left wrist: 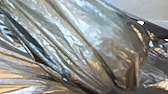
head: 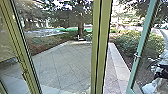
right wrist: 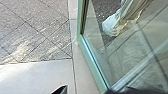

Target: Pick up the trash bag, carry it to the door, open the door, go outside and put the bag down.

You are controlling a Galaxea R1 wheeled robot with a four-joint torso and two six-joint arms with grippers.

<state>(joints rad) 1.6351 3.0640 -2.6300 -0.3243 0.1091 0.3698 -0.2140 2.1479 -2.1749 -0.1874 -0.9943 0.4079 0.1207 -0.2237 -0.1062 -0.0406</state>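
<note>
The glass door with its teal frame (head: 140, 50) stands swung open at the right of the head view, a handle on its edge. The trash bag (left wrist: 75, 45), thin shiny plastic in long folds, is close up in the left wrist view. Its folds draw together at my left gripper (left wrist: 135, 90), which holds it. In the right wrist view my right gripper (right wrist: 86, 91) has its dark fingertips wide apart, near the lower corner of the door frame (right wrist: 91, 62); the bag is not between them.
A yellow-green post (head: 101, 47) stands in front, with glass and another frame (head: 25, 55) at left. Beyond lie paving (head: 62, 62), a pale kerb (head: 120, 65), bushes (head: 140, 40) and a tree. Through or in the door glass shows a whitish shape (right wrist: 110, 26); I cannot tell what it is.
</note>
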